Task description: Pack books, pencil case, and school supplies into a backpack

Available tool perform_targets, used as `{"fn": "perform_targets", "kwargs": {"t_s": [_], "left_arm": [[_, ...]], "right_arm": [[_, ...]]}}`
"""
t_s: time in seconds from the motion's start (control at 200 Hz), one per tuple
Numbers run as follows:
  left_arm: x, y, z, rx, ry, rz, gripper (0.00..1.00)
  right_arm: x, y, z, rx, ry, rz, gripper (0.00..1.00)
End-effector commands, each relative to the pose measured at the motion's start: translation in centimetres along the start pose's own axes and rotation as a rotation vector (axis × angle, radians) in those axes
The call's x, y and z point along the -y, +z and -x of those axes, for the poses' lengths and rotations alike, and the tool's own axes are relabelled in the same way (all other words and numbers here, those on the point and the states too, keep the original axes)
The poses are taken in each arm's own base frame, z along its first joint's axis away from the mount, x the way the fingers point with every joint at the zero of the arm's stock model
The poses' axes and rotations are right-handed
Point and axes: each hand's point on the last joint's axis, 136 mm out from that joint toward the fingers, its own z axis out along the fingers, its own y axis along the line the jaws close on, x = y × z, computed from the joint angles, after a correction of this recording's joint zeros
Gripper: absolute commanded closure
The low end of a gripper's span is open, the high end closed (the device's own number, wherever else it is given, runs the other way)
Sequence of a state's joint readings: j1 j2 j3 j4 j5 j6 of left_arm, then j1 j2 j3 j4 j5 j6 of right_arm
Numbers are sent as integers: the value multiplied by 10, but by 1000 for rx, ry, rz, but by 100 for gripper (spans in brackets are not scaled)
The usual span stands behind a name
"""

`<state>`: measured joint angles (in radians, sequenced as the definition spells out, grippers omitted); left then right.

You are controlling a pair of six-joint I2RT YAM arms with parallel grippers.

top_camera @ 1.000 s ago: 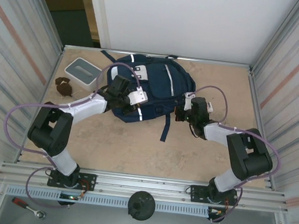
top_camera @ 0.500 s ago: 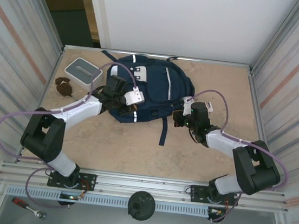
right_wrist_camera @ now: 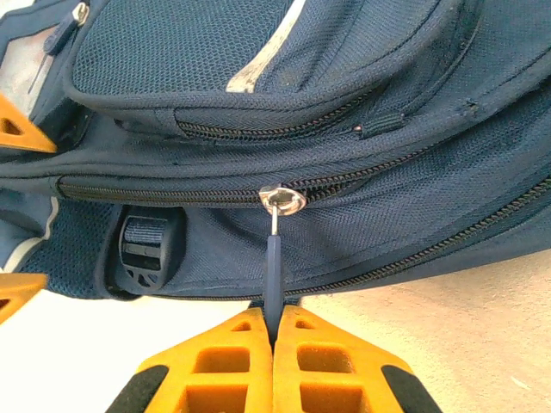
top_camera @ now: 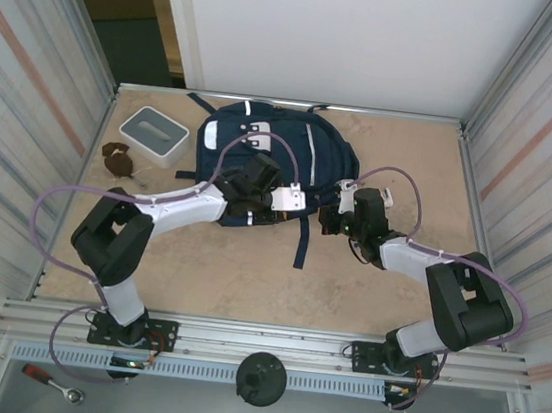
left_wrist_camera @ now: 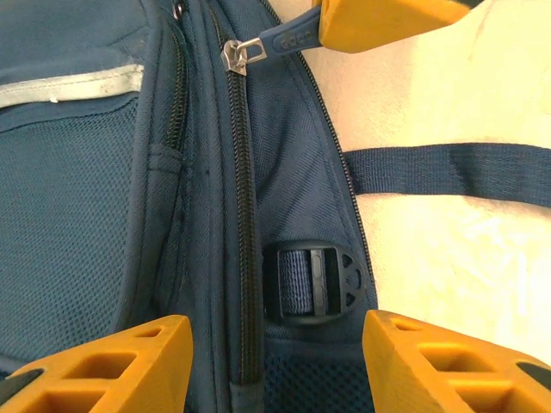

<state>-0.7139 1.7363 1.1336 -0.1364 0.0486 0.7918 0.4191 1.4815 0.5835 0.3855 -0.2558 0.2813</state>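
The navy backpack lies flat at the back middle of the table. My right gripper is shut on the blue zipper pull of a side zip, whose silver slider sits just above. In the top view the right gripper is at the backpack's near right edge. My left gripper stands open over the backpack's side, its fingers apart on either side of a black strap buckle, holding nothing. The left gripper points toward the right one. The books, pencil case and school supplies are out of view.
A white-and-grey square box stands at the back left, with a small brown lump just in front of it. A loose backpack strap trails toward me. Striped curtains close both sides of the table.
My left gripper has opened and moved right along the backpack's near edge, toward the right gripper. The right gripper has stayed shut on the zipper pull.
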Motion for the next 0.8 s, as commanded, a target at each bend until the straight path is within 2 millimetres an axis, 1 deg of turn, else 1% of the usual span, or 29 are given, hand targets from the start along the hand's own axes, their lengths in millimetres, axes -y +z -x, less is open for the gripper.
{"fn": "perform_targets", "kwargs": {"t_s": [0.0, 0.075, 0.12, 0.22, 0.311, 0.396, 0.476, 0.676, 0.797], "left_arm": [[-22, 9, 0, -42, 41, 105, 48], [-23, 18, -1, -66, 52, 120, 52], [-22, 22, -6, -85, 50, 121, 54], [-23, 30, -16, -118, 44, 147, 64], [-20, 33, -19, -120, 38, 144, 77], [-15, 31, -17, -92, 24, 114, 88], [-9, 27, -13, -49, 3, 64, 100], [-6, 13, -2, 46, -31, 6, 100], [-7, 11, -2, 50, -31, 7, 100]], "right_arm": [[-7, 2, 16, 34, 12, 41, 100], [-8, 3, 17, 37, 13, 48, 100], [-8, 3, 18, 38, 16, 51, 100], [-6, 4, 18, 34, 16, 58, 100], [-4, 7, 20, 32, 11, 64, 100], [-4, 12, 22, 37, 6, 72, 100], [-4, 18, 24, 47, 6, 82, 96], [1, 33, 27, 78, 10, 86, 89], [1, 41, 24, 82, 6, 95, 87]]}}
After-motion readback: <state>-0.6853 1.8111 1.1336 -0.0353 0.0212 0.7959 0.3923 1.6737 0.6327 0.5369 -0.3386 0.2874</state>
